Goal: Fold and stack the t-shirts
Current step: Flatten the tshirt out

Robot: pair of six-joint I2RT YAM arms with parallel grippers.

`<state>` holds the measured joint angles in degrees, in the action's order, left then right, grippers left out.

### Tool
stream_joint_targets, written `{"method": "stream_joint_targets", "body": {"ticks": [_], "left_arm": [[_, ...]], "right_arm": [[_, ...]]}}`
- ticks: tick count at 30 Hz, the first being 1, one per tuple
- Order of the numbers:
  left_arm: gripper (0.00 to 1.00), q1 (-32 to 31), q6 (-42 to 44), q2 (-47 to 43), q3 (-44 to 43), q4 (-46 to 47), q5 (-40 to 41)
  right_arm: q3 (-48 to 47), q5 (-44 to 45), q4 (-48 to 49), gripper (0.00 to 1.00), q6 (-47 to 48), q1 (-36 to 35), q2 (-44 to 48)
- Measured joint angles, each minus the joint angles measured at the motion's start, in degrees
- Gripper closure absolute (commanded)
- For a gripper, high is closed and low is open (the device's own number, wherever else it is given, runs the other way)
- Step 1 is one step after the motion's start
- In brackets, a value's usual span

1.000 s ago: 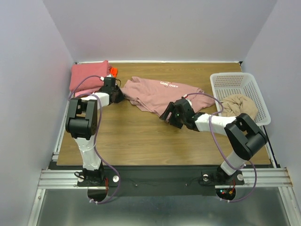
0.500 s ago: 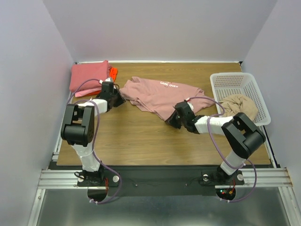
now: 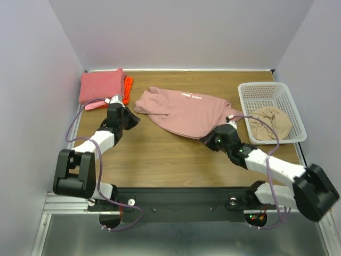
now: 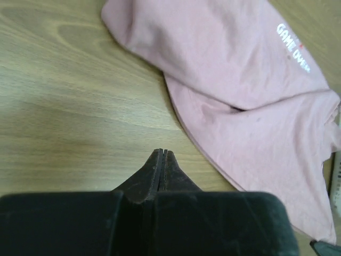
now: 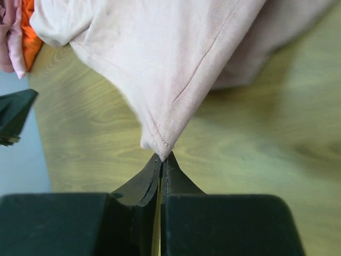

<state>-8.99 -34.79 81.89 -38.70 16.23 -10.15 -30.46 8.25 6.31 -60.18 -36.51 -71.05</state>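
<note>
Pinches a hem corner of the dusty-pink t-shirt (image 3: 184, 109), spread left of the basket (image 3: 266, 85), in the closed right gripper (image 5: 160, 158). Holds the left gripper (image 4: 160, 154) closed, empty, farther left of the basket.

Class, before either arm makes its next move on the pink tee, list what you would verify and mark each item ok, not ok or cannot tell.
1. Right gripper pinches a hem corner of the dusty-pink t-shirt: ok.
2. How much cloth sits between its fingers: cannot tell.
3. Left gripper holds cloth: not ok. It is shut on nothing, over bare table.
4. The shirt lies flat for folding: not ok. It is bunched and creased.
5. Beige t-shirt is out of the way, inside the white basket: ok.
</note>
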Motion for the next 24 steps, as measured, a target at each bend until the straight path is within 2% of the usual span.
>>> {"method": "stream_joint_targets", "body": {"ticks": [1,2,3,4,8,11,19,20,21,22,23,24], "left_arm": [[0.81,0.00,-0.13,-1.09,0.02,-0.66,0.59],[0.42,-0.04,-0.11,-2.78,0.02,-1.18,1.46],[0.29,-0.07,-0.35,-3.85,0.00,-1.53,2.21],[0.02,-0.09,0.04,-4.70,-0.11,-2.27,3.26],[0.02,-0.24,0.28,-4.48,-1.22,-4.39,5.49],[0.01,-0.26,0.94,-0.85,-3.93,-5.81,5.68],[0.02,-0.26,1.75,10.99,-7.67,-4.55,1.92],[0.05,-0.26,1.88,12.57,-8.22,-4.26,1.66],[0.11,-0.26,1.97,13.51,-9.49,-3.56,1.07],[0.22,-0.26,1.99,14.27,-10.45,-3.26,0.87],[0.52,-0.26,1.97,15.39,-11.54,-2.71,0.13],[0.70,-0.24,2.36,16.44,-12.44,-2.08,-0.44]], "right_arm": [[0.92,0.57,-1.62,1.00,0.00,0.00,2.49],[2.45,1.49,-3.89,0.99,0.00,0.00,6.78],[3.58,2.32,-5.95,1.00,-0.02,0.00,9.99],[4.63,3.48,-8.85,1.00,-0.04,0.00,13.77],[5.81,8.48,-20.39,1.00,-0.24,0.00,24.85],[5.81,10.95,-25.22,1.00,-0.26,0.00,28.74],[5.81,13.57,-30.84,1.00,-0.20,0.00,24.79],[5.81,13.70,-31.04,1.00,-0.15,0.00,24.57],[5.81,13.92,-31.39,1.00,-0.04,0.00,24.48],[5.81,14.12,-31.56,1.00,-0.04,0.00,24.50],[5.81,14.36,-31.65,1.00,-0.04,0.00,24.59],[5.81,14.56,-31.71,1.00,-0.04,0.00,24.72]]}}
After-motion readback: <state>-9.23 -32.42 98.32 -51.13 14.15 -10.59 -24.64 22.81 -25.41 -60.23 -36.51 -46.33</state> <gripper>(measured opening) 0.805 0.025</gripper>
